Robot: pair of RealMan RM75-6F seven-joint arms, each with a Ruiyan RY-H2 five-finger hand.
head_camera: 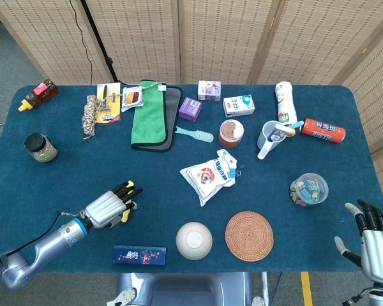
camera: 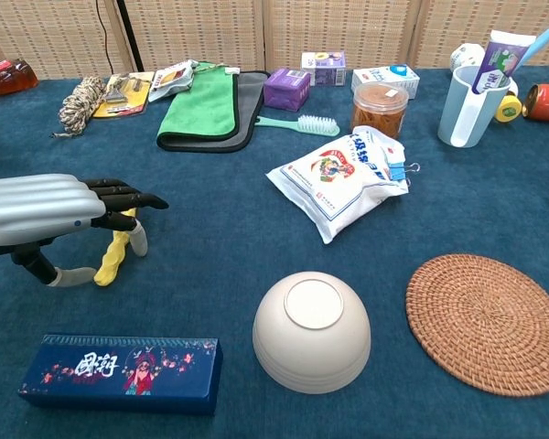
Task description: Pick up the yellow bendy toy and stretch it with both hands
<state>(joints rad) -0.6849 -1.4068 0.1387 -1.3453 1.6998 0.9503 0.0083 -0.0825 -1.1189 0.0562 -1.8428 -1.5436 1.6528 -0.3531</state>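
Note:
The yellow bendy toy (camera: pixel 111 257) lies on the blue table at the front left, its lower end by the thumb tip. My left hand (camera: pixel 46 212) arches over it with fingers curled down around its upper half, pinching it against the thumb. In the head view only small bits of the toy (head_camera: pixel 124 215) show past the left hand (head_camera: pixel 107 206). My right hand (head_camera: pixel 374 238) hovers off the table's front right corner, fingers spread and holding nothing; the chest view does not show it.
A dark blue printed box (camera: pixel 119 370) lies just in front of the left hand. An upturned white bowl (camera: pixel 311 329) and a woven mat (camera: pixel 489 322) sit at the front centre and right. A snack bag (camera: pixel 339 178) lies mid-table; a green cloth (camera: pixel 201 110) lies further back.

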